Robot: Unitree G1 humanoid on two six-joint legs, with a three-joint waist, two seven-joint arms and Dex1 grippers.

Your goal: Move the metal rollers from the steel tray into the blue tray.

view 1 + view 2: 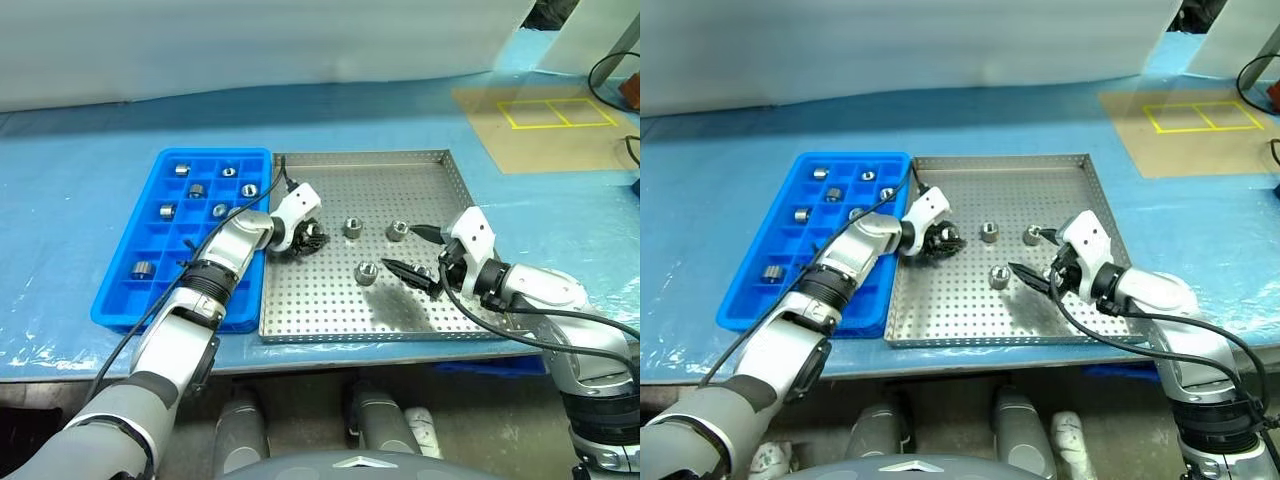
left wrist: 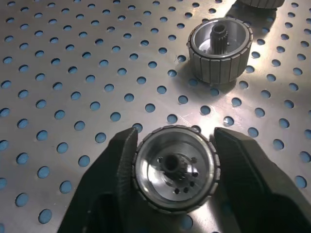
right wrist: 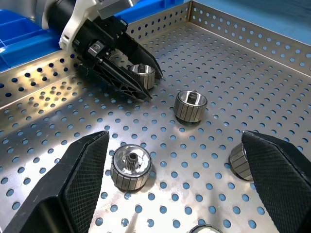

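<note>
Rollers lie in both trays on the blue-covered desk [image 1: 80, 180]. The left gripper [image 3: 138, 80] is down on the floor of the steel tray [image 1: 400, 170], near the tray's edge beside the blue tray [image 1: 125, 305], and its two black fingers [image 2: 109, 170] are closed against the ribbed sides of one metal roller [image 2: 175, 167], which lies between them with its dark central hole facing the wrist camera; whether it rests on the perforated metal or is just off it cannot be told. Just beyond the fingertips of this gripper a second roller [image 2: 221, 48] stands upright on the perforations, apart from the held one. The right gripper [image 1: 412, 254] hangs low over the steel tray with its fingers spread wide and nothing between them. One roller [image 3: 130, 166] stands just inside one of its fingers, another [image 3: 241, 162] sits right beside the other finger, partly hidden by it, and a third [image 3: 190, 104] lies farther out ahead, between this gripper and the left one. The rim of one more roller [image 3: 204, 229] shows close under the wrist. The two grippers point toward each other across the tray and stay apart. On the far side of the left gripper from the right one, the blue tray lies against the steel tray, with several rollers [image 1: 197, 190] already set singly in its square compartments.
</note>
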